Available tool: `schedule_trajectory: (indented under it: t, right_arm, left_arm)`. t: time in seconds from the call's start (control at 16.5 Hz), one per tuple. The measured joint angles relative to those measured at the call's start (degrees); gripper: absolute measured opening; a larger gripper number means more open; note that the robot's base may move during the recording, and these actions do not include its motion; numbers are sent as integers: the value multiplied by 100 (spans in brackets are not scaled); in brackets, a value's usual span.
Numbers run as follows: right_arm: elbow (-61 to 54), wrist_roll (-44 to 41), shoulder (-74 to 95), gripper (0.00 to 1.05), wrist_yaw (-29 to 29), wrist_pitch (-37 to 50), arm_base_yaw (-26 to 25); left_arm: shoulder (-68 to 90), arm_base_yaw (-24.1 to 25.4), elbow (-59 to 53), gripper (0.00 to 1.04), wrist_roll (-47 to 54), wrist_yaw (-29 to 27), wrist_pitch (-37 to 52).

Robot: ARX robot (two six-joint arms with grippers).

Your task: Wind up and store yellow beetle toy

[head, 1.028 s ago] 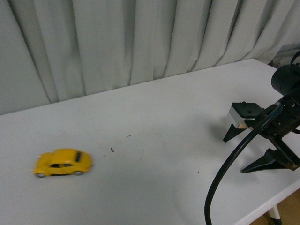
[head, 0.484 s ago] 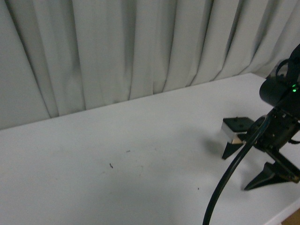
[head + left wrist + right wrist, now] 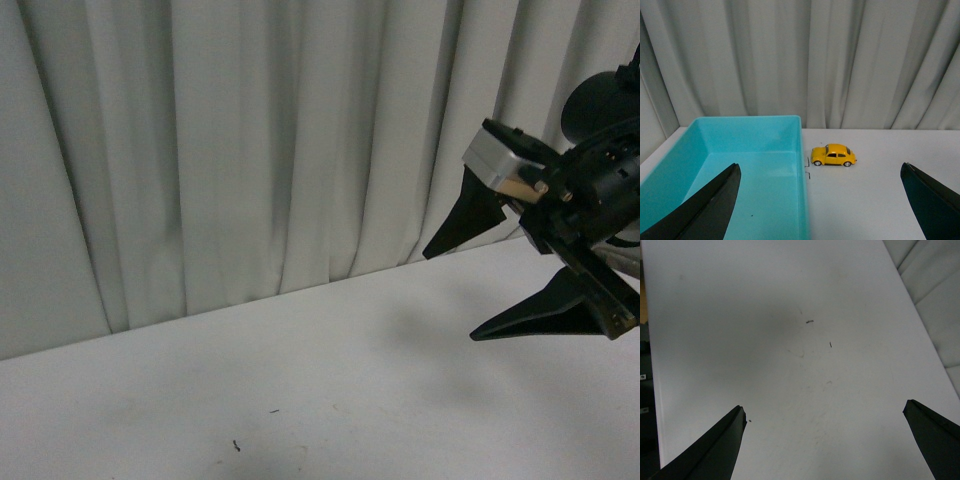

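My left gripper (image 3: 818,166) hung with its jaws spread wide and nothing between them. The yellow beetle toy (image 3: 834,155) stood on its wheels on the white bench (image 3: 880,200), out ahead of that gripper and clear of both fingers (image 3: 715,200), roughly in line with the gap between them. It sat near the bench's far edge, under the curtain (image 3: 790,60), side-on to my left wrist camera. It was just beside the outer wall of the teal bin (image 3: 750,131), close to the bin's far corner (outside it, with a sliver of bench showing between the two). My right gripper (image 3: 449,297) was also spread apart and empty, raised above the bench toward its right edge, over bare white surface marked with a few dark specks (image 3: 809,321).
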Motion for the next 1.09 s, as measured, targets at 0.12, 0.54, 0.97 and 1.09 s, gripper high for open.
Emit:
schedule_trajectory:
  t: [0.12,0.54,0.97,1.09]
  right_arm:
    - [-46,2,-549,98,-142,-282,131]
    - [-5416,8555,-5121,31,4804,8568,2155]
    - [-6487,9945,-6885,2,4951,7814,2319]
    - [-6610,9951,-7202,2,4953,7587,2319]
  left_arm:
    - [-2,0,0,98,-2,0,0]
    - [-2,0,0,98,0,22,-2]
    - [-2,0,0,98,0,2,0]
    - [-2,0,0,98,0,2,0]
